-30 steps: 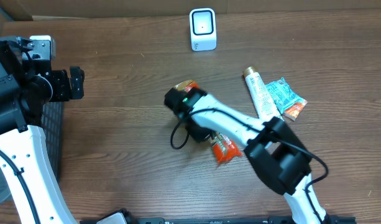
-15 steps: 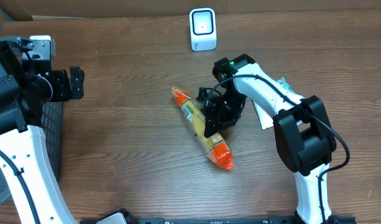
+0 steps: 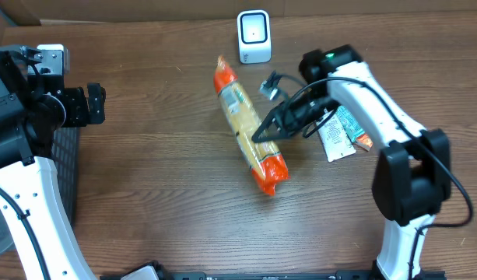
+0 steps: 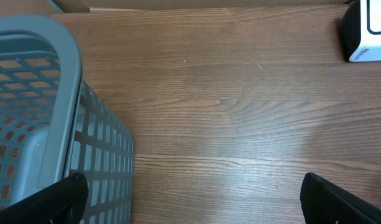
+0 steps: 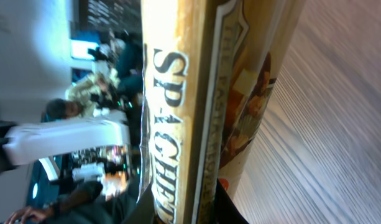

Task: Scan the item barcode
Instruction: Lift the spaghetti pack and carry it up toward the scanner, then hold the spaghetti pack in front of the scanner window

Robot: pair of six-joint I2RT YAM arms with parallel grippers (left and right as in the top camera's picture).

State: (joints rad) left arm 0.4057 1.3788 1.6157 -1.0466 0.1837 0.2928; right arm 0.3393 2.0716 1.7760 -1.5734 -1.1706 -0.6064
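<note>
- Spaghetti packet: it now hangs off the table, slanted, its orange top end just beside the barcode scanner on the scanner's left and its lower end pointing away from the scanner.
- A second ago it lay flat, well short of the scanner and half under the arm; half a second ago it had only been turned on the wood. It has since been raised and swung in towards the scanner.
- My reading: the carry is nearly done, and what remains is showing the barcode to the scanner's window. No barcode shows in any view, so I cannot tell which face bears it.
- Right gripper: pinching the packet at its long edge, about mid-length, on the side below the scanner.
- Left gripper: fingers spread wide, holding nothing, far to the scanner's left over the grey lattice basket.
- Packet: long, narrow, glossy film, orange at both ends, pale strands between, a printed label; the wrist view shows large "SPAGHE" lettering.
- Scanner: a small white plastic box with rounded corners. Table: brown wood grain.
</note>
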